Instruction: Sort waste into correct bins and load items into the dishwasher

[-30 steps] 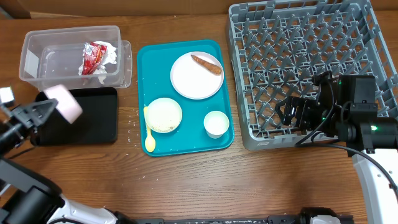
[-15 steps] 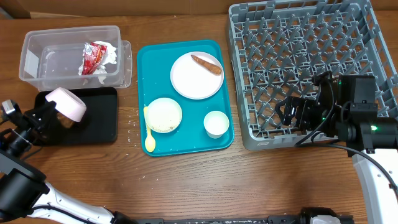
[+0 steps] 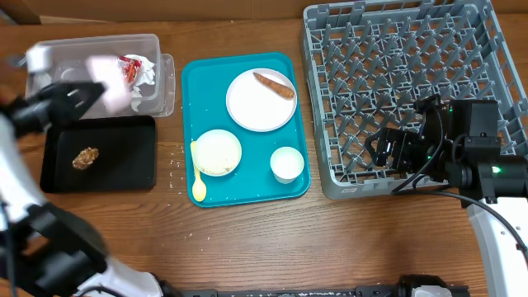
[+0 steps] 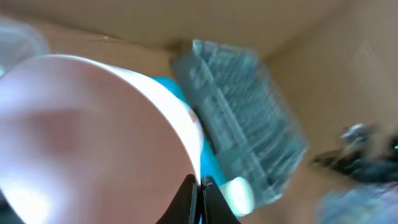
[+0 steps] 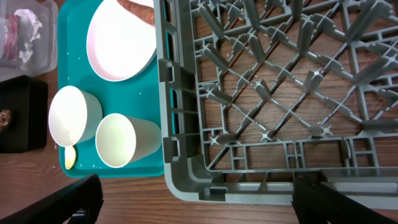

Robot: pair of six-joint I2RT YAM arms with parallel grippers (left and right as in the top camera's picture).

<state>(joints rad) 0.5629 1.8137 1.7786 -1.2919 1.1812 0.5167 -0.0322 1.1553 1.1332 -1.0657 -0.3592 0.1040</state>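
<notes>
My left gripper (image 3: 87, 92) is shut on the rim of a white bowl (image 3: 110, 76) and holds it, blurred, over the clear tub (image 3: 45, 62). In the left wrist view the jaws (image 4: 200, 182) pinch the bowl's rim (image 4: 93, 124). Crumpled paper with a red wrapper (image 3: 132, 73) lies in the tub. A brown food lump (image 3: 85, 157) lies on the black tray (image 3: 124, 169). On the teal tray (image 3: 247, 194) are a plate (image 3: 260, 103) with a sausage (image 3: 274, 84), a bowl (image 3: 217, 153), a cup (image 3: 287, 163) and a yellow spoon (image 3: 198, 186). My right gripper (image 3: 386, 148) is open over the grey rack's (image 3: 396, 49) front left corner.
The right wrist view shows the rack's corner (image 5: 186, 180), with the cup (image 5: 118, 140), bowl (image 5: 67, 115) and plate (image 5: 121, 43) to its left. White specks lie on the wood between the black tray and the teal tray (image 3: 172, 161).
My left gripper has swung with the bowl from over the black tray back to over the clear tub. The brown lump now shows on the black tray. The right arm has not moved.
</notes>
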